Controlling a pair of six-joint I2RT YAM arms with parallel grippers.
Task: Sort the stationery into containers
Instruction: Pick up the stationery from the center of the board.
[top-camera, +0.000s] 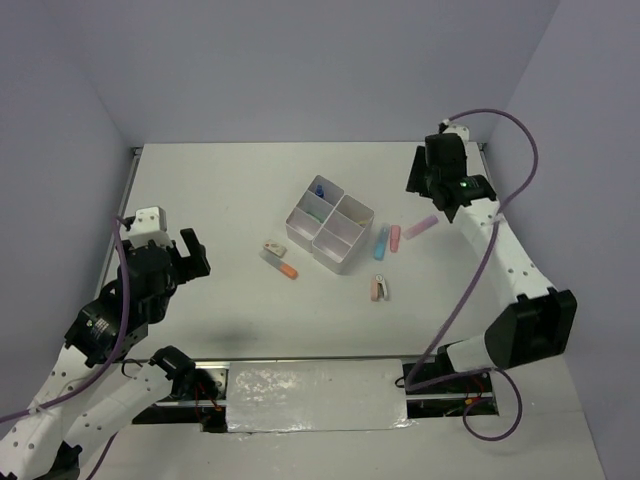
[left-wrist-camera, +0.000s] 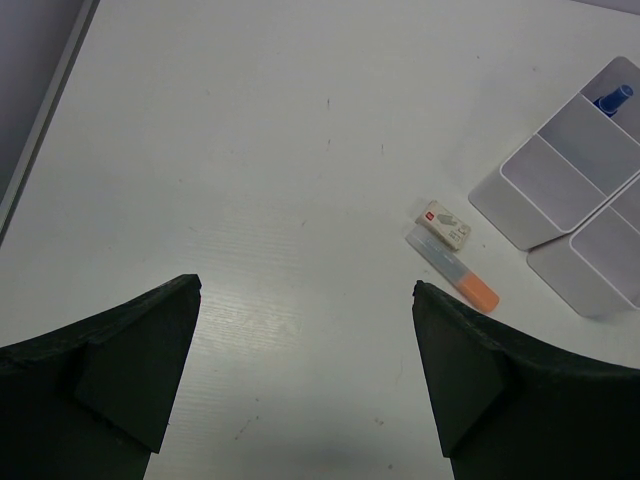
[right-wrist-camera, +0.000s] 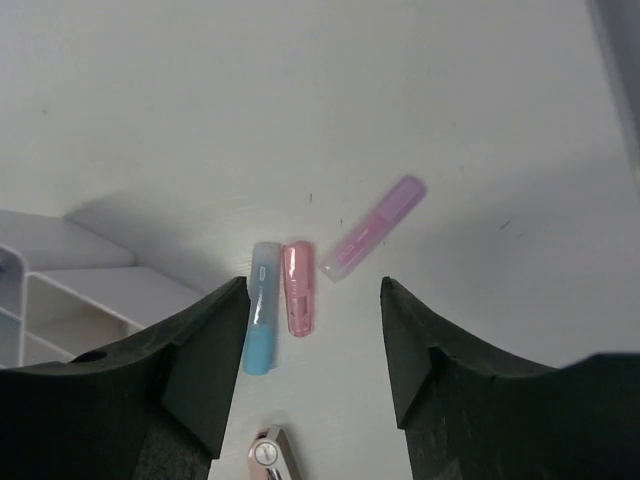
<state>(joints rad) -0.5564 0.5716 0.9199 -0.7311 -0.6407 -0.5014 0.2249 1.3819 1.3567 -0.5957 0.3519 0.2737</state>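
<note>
Jaws of the right gripper (right-wrist-camera: 312, 300) stand apart and empty above the blue highlighter (right-wrist-camera: 262, 305) and pink highlighter (right-wrist-camera: 298, 287). These lie side by side, touching or nearly so, just right of the divided box (top-camera: 338, 258) at the middle of the worktop (top-camera: 230, 190).

Risk: a descent centred between them may trap both or knock one aside into the lilac highlighter (right-wrist-camera: 372, 228) nearby.

The left gripper (left-wrist-camera: 306, 285) hangs spread wide and empty near the left edge, with the eraser (left-wrist-camera: 442, 222) and orange highlighter (left-wrist-camera: 455, 275) ahead of it.

Overhead view from behind, wrist views close, downward, all sharing box (top-camera: 337, 258)
</note>
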